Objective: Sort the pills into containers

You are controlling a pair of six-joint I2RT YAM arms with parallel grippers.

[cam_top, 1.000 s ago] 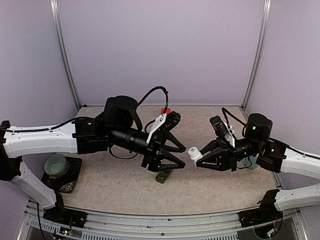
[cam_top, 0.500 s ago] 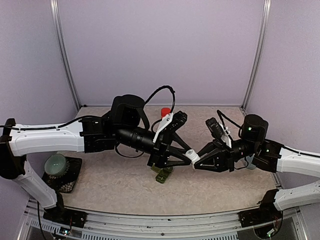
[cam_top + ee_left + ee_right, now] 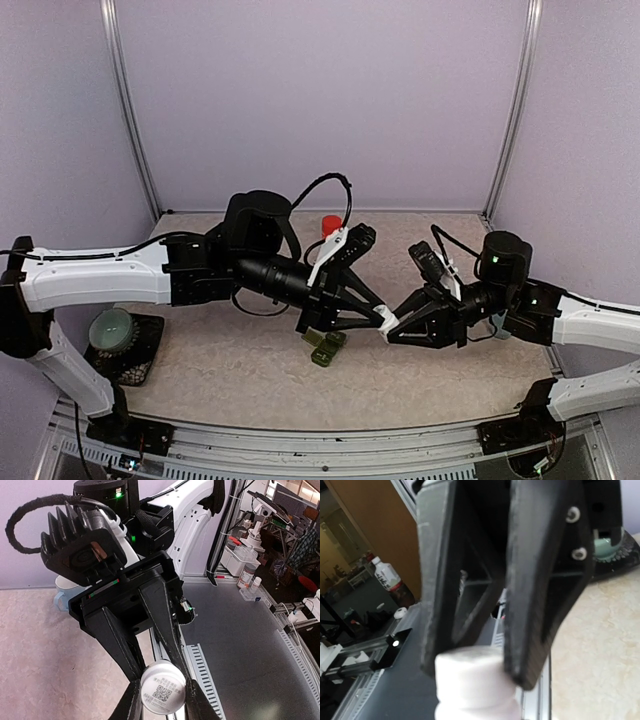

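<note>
We see the left gripper [image 3: 162, 707] clamped on the capped end of a small white plastic pill bottle [image 3: 162, 687], a finger pressed to each side, with a square code label facing its wrist camera. The right gripper [image 3: 393, 330] is closed on the same bottle from the opposite side, so the two pincers meet tip to tip above the speckled beige tabletop [image 3: 200, 385].

Just below the left gripper's fingers, the dark green plastic containers [image 3: 326, 347] lie flat on the table, apart from both pincers.

Farther out we find a small red object [image 3: 331, 222] near the back wall, a pale blue mug [image 3: 65, 592] behind the right arm, and a green round dish [image 3: 112, 328] on a black mat [image 3: 135, 365] at the left edge.
</note>
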